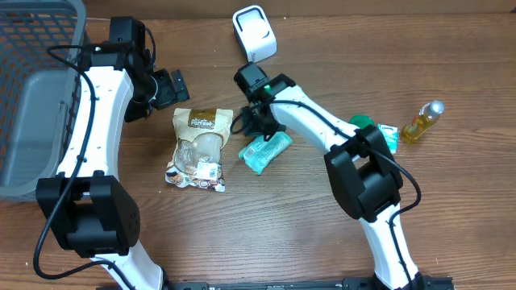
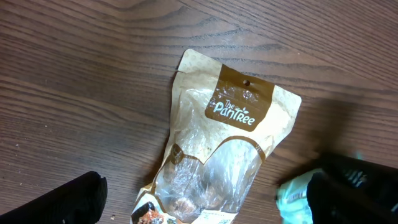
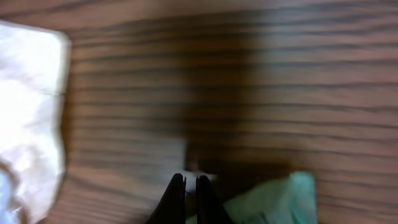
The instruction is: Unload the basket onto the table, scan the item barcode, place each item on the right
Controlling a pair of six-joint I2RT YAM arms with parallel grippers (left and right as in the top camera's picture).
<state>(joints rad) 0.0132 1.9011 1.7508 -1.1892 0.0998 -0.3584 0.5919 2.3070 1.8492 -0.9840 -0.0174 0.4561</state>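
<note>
The pouch lies flat on the table, left of centre in the overhead view. Its long axis runs roughly 12 to 6, with the brown header at the 12 end. A white label sits near its 6 end, with barcode stripes on it.

I judge the pouch to be the item to scan, since my left gripper hangs just off its header at about 11 o'clock, fingers spread wide. In the left wrist view the pouch shows between the two dark fingers, so this arm is the nearer and better lined up. The arm reaches in from the 9 side, with the wrist bent toward the pouch.

The scanner stands at about 1 o'clock from the pouch, well apart. To my mind the coming move turns on carrying the pouch up that way.

My right gripper sits at about 2 o'clock from the pouch, fingers pressed together. A teal packet is pinched between them by its edge, at 3 o'clock from the pouch.
</note>
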